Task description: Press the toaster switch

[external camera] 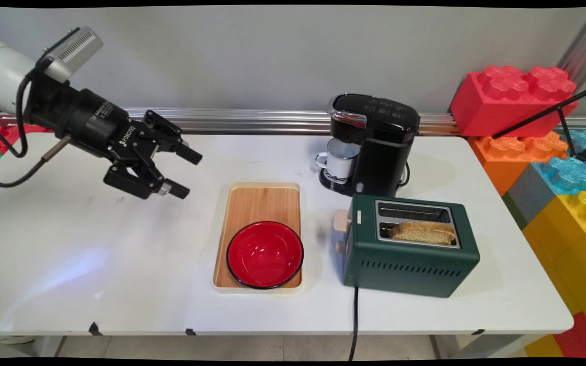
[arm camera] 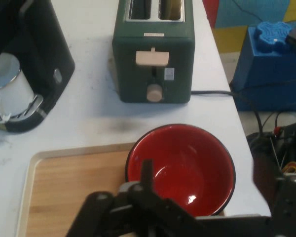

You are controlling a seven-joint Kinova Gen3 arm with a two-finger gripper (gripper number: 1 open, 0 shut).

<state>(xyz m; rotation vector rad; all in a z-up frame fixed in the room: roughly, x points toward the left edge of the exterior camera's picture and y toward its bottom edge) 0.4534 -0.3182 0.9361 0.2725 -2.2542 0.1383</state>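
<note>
The gripper (external camera: pixel 185 172) hangs above the tabletop (external camera: pixel 94 264) with jaws wide and empty. Nearest is a red bowl (external camera: pixel 265 254) on a wooden tray (external camera: pixel 262 203), beside a green toaster (external camera: pixel 407 254) holding toast (external camera: pixel 421 232).

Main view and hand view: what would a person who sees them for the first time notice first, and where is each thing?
The red bowl stands out most, sitting at the near end of a wooden tray in the table's middle. To its right stands a green toaster with a slice of bread in its near slot, and a black coffee machine behind holds a white mug. The gripper hangs open above the table's left.
</note>
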